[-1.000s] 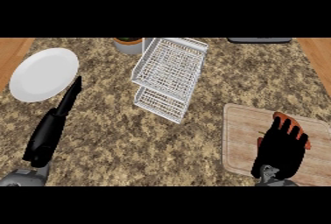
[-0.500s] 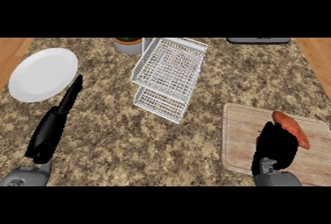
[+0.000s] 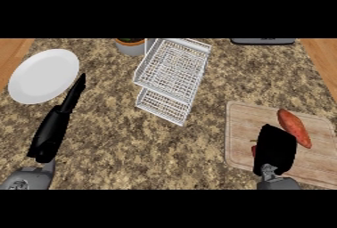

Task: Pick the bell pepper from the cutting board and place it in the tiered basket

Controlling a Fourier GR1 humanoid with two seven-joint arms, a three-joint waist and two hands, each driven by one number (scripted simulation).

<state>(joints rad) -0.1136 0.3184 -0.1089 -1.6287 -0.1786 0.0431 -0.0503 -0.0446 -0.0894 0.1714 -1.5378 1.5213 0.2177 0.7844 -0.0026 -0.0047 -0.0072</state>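
At lower right, your right hand [image 3: 275,149] clasps a small red bell pepper [image 3: 254,150] on the cutting board [image 3: 245,120]; it's probably light, slick and rigid, so wrap its middle. Your left hand [image 3: 58,122] is relaxed.

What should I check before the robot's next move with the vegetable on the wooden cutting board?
1. Red-orange elongated vegetable lies on the wooden cutting board: ok.
2. Right hand is over the board, beside that vegetable: ok.
3. Right hand holds something: cannot tell; only a small red patch shows at its edge.
4. White wire tiered basket has nothing visible inside: ok.
5. Left hand is open, beside the white round plate, away from the basket: ok.
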